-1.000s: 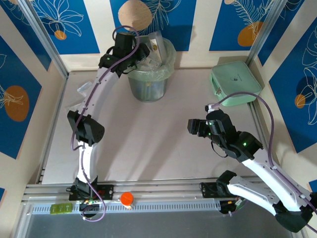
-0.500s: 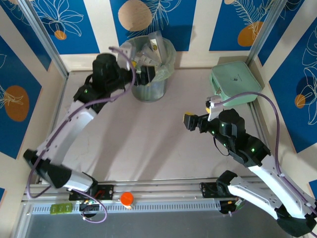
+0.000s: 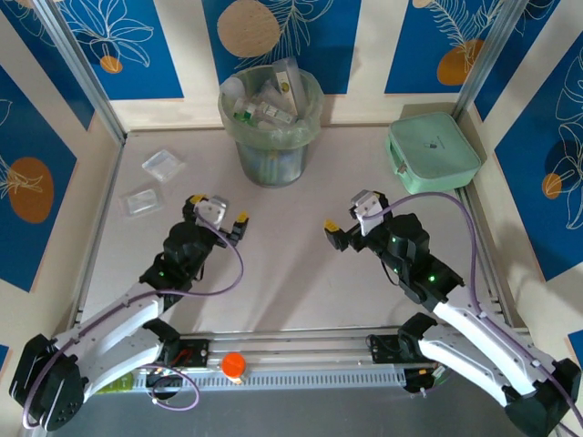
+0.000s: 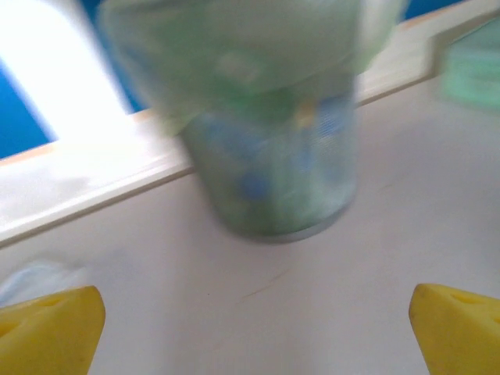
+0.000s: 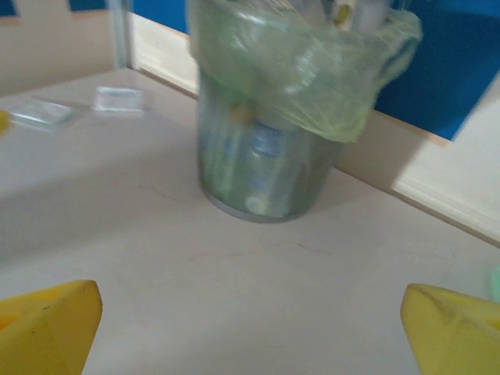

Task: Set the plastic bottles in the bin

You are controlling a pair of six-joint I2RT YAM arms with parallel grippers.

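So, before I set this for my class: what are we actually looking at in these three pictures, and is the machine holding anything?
Two robot arms are bolted at the near edge of a table. One picture looks down from above; the other two come from cameras on each wrist, the yellow tips being that arm's own fingers. The left gripper and right gripper are both open and hold nothing. At the back stands a bin with a pale green bag liner, plastic bottles piled inside. Two flat clear trays lie to its left, and a mint green box sits at the right.
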